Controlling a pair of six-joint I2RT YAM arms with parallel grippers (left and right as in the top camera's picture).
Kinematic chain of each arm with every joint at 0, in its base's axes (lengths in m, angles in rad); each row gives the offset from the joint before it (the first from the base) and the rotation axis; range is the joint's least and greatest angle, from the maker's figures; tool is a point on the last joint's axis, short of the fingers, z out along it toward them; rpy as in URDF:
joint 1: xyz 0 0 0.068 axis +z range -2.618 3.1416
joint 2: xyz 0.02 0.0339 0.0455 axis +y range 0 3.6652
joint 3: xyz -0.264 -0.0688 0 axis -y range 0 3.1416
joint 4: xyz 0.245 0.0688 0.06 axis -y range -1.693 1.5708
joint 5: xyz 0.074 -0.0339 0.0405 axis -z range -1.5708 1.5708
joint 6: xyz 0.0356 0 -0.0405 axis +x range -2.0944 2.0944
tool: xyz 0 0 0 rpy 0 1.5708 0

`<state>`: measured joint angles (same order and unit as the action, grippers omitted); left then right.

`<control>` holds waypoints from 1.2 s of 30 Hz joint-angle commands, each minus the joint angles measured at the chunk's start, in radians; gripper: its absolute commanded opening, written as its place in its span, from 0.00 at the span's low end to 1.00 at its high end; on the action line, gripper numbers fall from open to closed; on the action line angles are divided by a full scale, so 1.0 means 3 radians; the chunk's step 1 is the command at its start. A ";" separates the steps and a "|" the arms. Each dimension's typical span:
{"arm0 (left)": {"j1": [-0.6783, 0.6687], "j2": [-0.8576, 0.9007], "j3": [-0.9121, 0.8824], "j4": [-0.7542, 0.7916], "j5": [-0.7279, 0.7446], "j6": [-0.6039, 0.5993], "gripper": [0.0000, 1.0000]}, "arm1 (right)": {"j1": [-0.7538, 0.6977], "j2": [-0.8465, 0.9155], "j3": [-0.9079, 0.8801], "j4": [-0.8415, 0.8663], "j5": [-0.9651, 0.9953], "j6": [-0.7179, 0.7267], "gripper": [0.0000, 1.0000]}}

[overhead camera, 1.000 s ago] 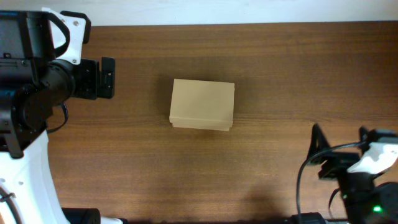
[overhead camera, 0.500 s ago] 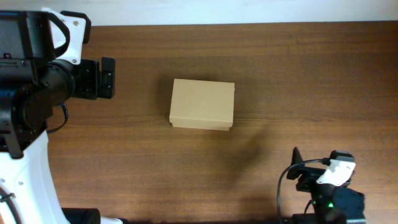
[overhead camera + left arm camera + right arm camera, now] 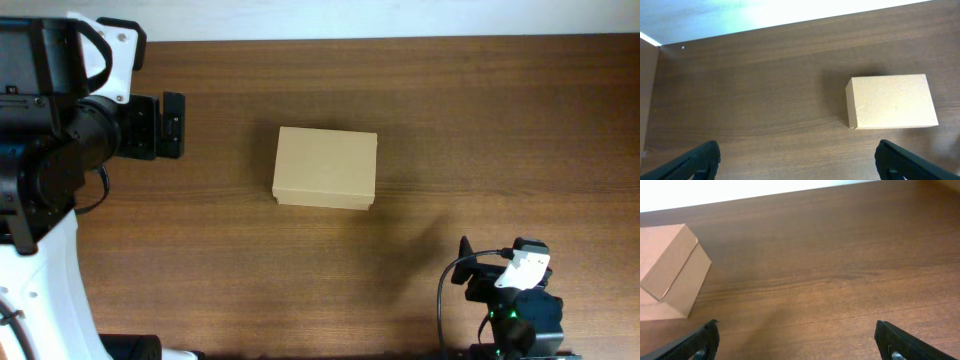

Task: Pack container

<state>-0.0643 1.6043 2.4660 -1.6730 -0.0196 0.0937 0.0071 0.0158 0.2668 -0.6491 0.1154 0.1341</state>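
Note:
The container (image 3: 326, 168) is a plain tan cardboard box lying flat in the middle of the wooden table with its lid closed. In the left wrist view the container (image 3: 891, 101) sits ahead and to the right; in the right wrist view the container (image 3: 671, 272) is at the far left, its flap seam showing. My left gripper (image 3: 175, 125) is far to the box's left, open and empty, with only bare wood between its fingers in the wrist view of the left gripper (image 3: 799, 160). Near the front edge, to the box's lower right, my right gripper (image 3: 497, 262) is open and empty too, as the wrist view of the right gripper (image 3: 797, 340) shows.
The brown wooden table (image 3: 480, 120) ends at a pale wall along the back edge. The left arm's white and black body (image 3: 50, 150) fills the left side. The right arm's base and cable (image 3: 520, 315) sit at the bottom right.
The right arm has swung left and drawn back toward the front edge. The left arm and the box have not moved.

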 commanded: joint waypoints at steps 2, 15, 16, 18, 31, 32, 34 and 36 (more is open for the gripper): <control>0.0013 0.0005 0.0028 -0.0001 -0.0020 0.0019 1.00 | -0.0031 -0.0043 -0.0187 0.0239 0.0134 0.0017 0.99; 0.0013 0.0005 0.0028 -0.0001 -0.0020 0.0019 1.00 | -0.0031 -0.0043 -0.0407 0.0409 0.0179 0.0018 0.99; 0.0013 0.0005 0.0028 -0.0001 -0.0020 0.0019 1.00 | -0.0031 -0.0043 -0.0407 0.0409 0.0179 0.0017 0.99; 0.0013 0.0005 0.0028 0.0000 -0.0020 0.0019 0.99 | -0.0031 -0.0043 -0.0407 0.0408 0.0181 0.0017 0.99; 0.0013 0.0005 0.0028 -0.0001 -0.0020 0.0019 1.00 | -0.0031 -0.0042 -0.0407 0.0408 0.0181 0.0017 0.99; 0.0013 0.0005 0.0028 0.0000 -0.0020 0.0019 1.00 | -0.0031 -0.0042 -0.0407 0.0408 0.0181 0.0017 0.99; 0.0013 0.0005 0.0028 -0.0001 -0.0020 0.0019 1.00 | -0.0031 -0.0042 -0.0407 0.0408 0.0181 0.0017 0.99; 0.0013 0.0005 0.0028 -0.0001 -0.0020 0.0019 1.00 | -0.0031 -0.0042 -0.0407 0.0408 0.0181 0.0017 0.99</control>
<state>-0.0643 1.6043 2.4660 -1.6730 -0.0196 0.0937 0.0071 0.0158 0.1532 -0.5301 0.1501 0.1345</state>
